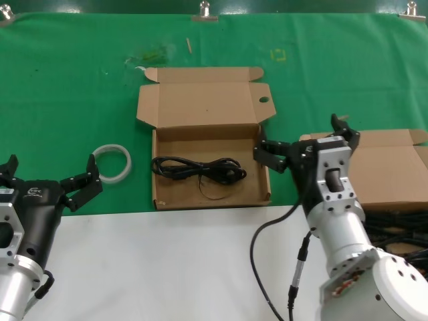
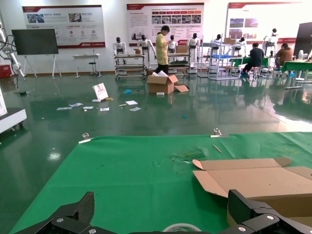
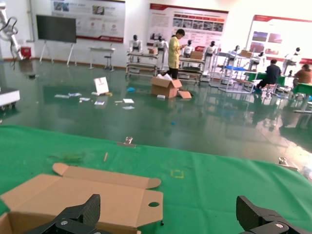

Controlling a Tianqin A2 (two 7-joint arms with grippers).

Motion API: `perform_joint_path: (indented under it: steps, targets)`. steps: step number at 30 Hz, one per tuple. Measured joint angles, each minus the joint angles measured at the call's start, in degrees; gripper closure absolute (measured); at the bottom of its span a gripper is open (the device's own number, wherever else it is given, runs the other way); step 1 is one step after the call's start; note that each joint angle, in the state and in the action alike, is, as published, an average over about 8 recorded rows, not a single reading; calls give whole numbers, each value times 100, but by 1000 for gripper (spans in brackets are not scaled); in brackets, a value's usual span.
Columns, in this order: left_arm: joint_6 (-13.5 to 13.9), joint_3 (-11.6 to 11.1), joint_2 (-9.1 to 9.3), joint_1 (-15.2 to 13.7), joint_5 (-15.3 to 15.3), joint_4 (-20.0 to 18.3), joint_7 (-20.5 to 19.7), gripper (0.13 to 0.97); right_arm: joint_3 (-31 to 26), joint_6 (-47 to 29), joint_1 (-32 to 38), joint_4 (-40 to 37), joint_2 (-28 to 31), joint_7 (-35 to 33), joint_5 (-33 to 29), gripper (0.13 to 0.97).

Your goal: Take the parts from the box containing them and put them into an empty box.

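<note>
The right gripper (image 1: 306, 142) hung with its jaws spread wide and nothing between them, at about three o'clock from the holed-lid box (image 1: 210, 194) and just beside its right wall. One black cable bundle (image 1: 199, 168) already lay loosely coiled on that box's floor. The source carton (image 1: 394, 164) sat off at the right edge of the table, largely hidden behind the arm; dark cable strands showed below it at about five o'clock, too cut off to count. The left gripper (image 1: 50, 177) waited, also splayed open and empty, near the table's front at eight o'clock, with the tape ring (image 1: 112, 162) just beside it.

To my eye the risk lay in the cables themselves: thin, glossy and springy, they would tangle, so one pinch might drag up a neighbour or let a plug end trail over the carton wall. The open finger near the box's right wall could also nudge the light cardboard askew. The cartons were matte brown board, shallow, with flat hinged lids and rounded tabs; the cloth (image 1: 67, 87) beneath was green and slightly creased; the ring was smooth and translucent white.
</note>
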Motion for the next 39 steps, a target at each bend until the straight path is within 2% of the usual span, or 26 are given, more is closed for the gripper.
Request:
perform_joint_path:
  steps: [28,33,39]
  targets:
    - [0,0,0,0,-1,0,-1,132,1397,-1502,-985,333,0,3079,-2022,129]
    - [0,0,0,0,-1,0,-1,132,1528,-1644,-1077,364,0,3369,-2212,129]
    - [0,0,0,0,-1,0,0,132,1544,-1662,-1088,368,0,3405,-2236,129]
